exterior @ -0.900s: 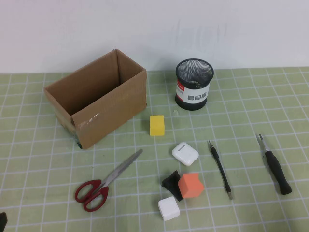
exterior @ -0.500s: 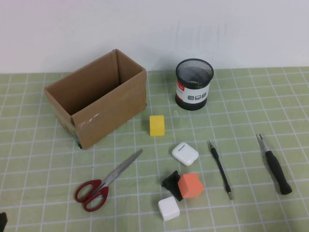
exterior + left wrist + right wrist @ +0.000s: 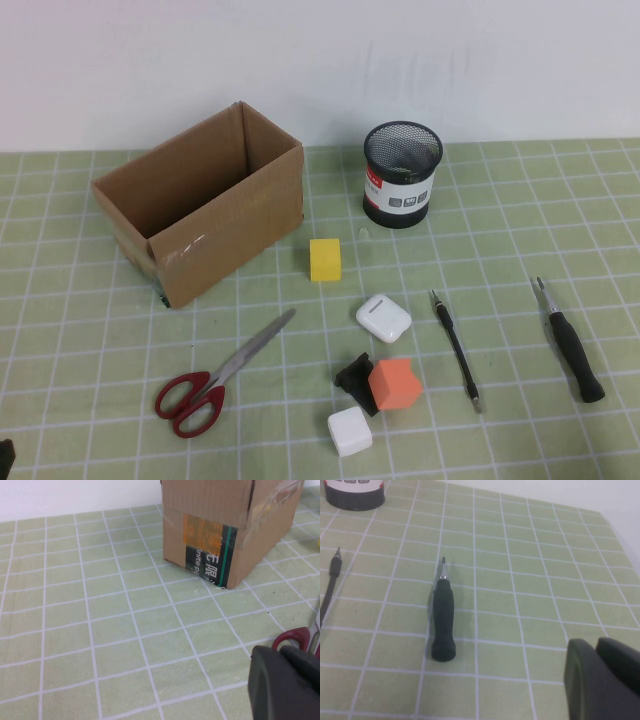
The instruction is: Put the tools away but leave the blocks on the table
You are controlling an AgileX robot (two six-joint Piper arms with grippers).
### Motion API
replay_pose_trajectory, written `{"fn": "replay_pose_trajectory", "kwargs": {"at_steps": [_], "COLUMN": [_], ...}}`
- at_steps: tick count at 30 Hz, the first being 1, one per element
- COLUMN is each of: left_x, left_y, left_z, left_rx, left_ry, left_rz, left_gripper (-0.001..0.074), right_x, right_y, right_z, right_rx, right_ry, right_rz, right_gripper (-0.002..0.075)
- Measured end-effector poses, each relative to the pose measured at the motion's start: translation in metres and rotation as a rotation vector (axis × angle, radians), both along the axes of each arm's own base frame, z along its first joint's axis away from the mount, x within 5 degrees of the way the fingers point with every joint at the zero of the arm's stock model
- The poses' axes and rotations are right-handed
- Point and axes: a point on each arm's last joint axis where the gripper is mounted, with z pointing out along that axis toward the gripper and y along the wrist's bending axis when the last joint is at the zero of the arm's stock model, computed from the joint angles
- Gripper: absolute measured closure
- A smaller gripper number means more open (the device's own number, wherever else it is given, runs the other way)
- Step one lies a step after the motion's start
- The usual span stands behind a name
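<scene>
Red-handled scissors (image 3: 215, 375) lie at the front left of the green grid table (image 3: 80, 330). A thin black tool (image 3: 456, 350) and a thicker black-handled tool (image 3: 572, 345) lie at the right. Blocks sit between them: yellow (image 3: 326, 259), orange-red (image 3: 394, 384), white (image 3: 350, 431) and a small black piece (image 3: 353, 378). My left gripper (image 3: 281, 654) is shut and empty, raised above the table at the front left, well clear of the scissors. My right gripper (image 3: 595, 647) is shut and empty, near the front right, beside the thicker tool (image 3: 443, 625).
An open cardboard box (image 3: 200, 215) stands at the back left, its taped corner (image 3: 215, 555) ahead of the left gripper. A black mesh pen cup (image 3: 402, 175) stands at the back centre. A rounded white case (image 3: 383, 317) lies near the blocks.
</scene>
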Motion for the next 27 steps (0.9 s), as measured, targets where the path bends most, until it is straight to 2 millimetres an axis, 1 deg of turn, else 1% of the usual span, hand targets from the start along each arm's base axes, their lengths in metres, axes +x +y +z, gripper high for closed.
{"fn": "replay_pose_trajectory", "kwargs": {"at_steps": [3, 6, 14, 17, 23, 25, 27], "left_x": [0.0, 0.0, 0.0, 0.0, 0.0, 0.0, 0.0], "left_y": [0.0, 0.0, 0.0, 0.0, 0.0, 0.0, 0.0], "left_z": [0.0, 0.0, 0.0, 0.0, 0.0, 0.0, 0.0], "left_rx": [0.0, 0.0, 0.0, 0.0, 0.0, 0.0, 0.0], "left_ry": [0.0, 0.0, 0.0, 0.0, 0.0, 0.0, 0.0], "left_rz": [0.0, 0.0, 0.0, 0.0, 0.0, 0.0, 0.0], "left_gripper": [0.0739, 0.0739, 0.0739, 0.0739, 0.0739, 0.0739, 0.0739], "right_x": [0.001, 0.002, 0.004, 0.003, 0.003, 0.002, 0.001], "right_y": [0.0, 0.001, 0.004, 0.005, 0.005, 0.005, 0.006], "right_z": [0.002, 0.007, 0.035, 0.039, 0.041, 0.043, 0.049], "right_rx": [0.001, 0.005, 0.022, 0.024, 0.029, 0.03, 0.034], "right_ry": [-0.025, -0.088, -0.403, -0.442, -0.466, -0.496, -0.565], "right_rz": [0.003, 0.01, 0.045, 0.049, 0.052, 0.055, 0.063], "right_gripper": [0.0734, 0.0734, 0.0734, 0.0734, 0.0734, 0.0734, 0.0733]}}
